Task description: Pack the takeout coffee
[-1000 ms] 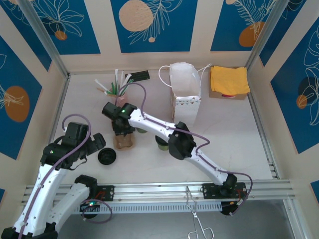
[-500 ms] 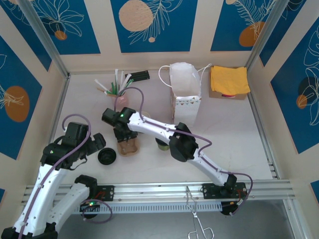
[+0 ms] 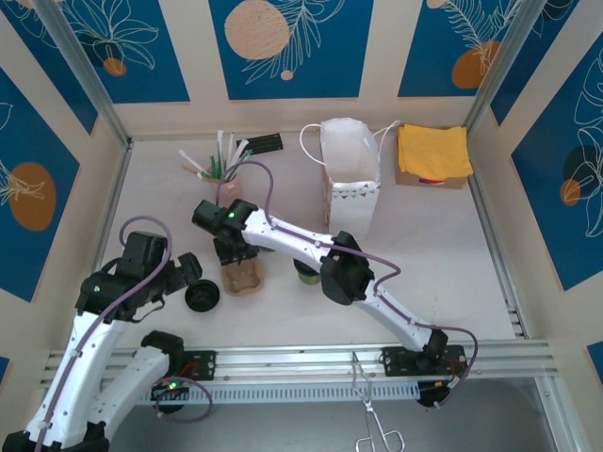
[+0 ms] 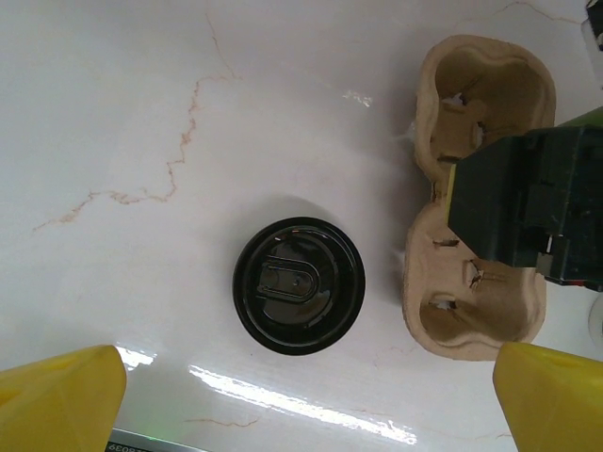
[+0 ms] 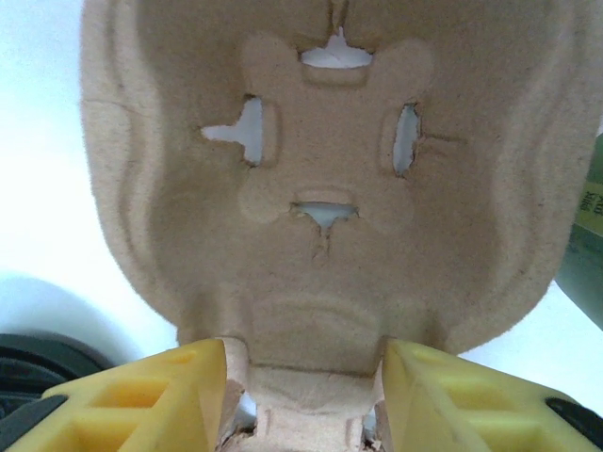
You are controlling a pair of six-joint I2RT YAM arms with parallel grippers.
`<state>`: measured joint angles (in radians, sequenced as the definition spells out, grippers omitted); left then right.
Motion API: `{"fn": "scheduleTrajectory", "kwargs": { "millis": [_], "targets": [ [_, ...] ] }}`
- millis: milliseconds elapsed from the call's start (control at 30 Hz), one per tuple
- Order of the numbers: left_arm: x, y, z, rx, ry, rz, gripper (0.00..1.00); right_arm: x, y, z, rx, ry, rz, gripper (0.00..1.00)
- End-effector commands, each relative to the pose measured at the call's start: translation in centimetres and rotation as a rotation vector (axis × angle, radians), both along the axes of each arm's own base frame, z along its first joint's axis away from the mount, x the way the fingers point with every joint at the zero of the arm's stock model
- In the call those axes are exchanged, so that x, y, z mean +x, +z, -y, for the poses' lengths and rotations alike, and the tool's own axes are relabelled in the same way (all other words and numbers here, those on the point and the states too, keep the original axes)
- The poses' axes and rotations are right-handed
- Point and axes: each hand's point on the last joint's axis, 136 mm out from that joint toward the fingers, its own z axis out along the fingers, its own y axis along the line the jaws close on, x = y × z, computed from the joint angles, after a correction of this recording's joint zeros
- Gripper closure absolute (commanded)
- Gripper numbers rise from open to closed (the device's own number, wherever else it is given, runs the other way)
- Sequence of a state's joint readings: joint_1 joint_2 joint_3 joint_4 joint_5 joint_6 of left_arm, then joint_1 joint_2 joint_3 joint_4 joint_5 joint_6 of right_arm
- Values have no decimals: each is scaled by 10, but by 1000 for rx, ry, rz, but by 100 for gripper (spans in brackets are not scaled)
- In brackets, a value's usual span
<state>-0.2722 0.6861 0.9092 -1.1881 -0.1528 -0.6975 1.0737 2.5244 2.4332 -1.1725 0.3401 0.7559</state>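
R gripper [image 5: 306, 400] straddling 2-cup carrier [image 5: 320, 188] waist, grip unclear, L gripper [image 4: 301, 400] wide apart above black lid [image 4: 299, 285]

Right pincer [image 5: 303, 391] dragged the cup carrier [image 3: 243, 276] slightly nearer.

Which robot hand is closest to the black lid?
The left gripper, the wide-open one: it hangs right beside the black lid. The right gripper is farther off, straddling the middle of the cardboard cup carrier.
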Motion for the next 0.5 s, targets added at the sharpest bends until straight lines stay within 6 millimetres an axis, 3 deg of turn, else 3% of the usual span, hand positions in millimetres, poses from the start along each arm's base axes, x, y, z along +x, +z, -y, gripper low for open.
{"fn": "scheduleTrajectory", "kwargs": {
  "millis": [0,300,467],
  "targets": [
    [1,-1,2,-9,-17,7,0,-3,-9,5,-28,-6,-34,52],
    [1,0,2,-7,-18,8,0,-6,-16,5,-38,-10,-53,54],
    [1,0,2,-7,-18,8,0,-5,-8,3,-26,-5,-42,67]
  ]
}}
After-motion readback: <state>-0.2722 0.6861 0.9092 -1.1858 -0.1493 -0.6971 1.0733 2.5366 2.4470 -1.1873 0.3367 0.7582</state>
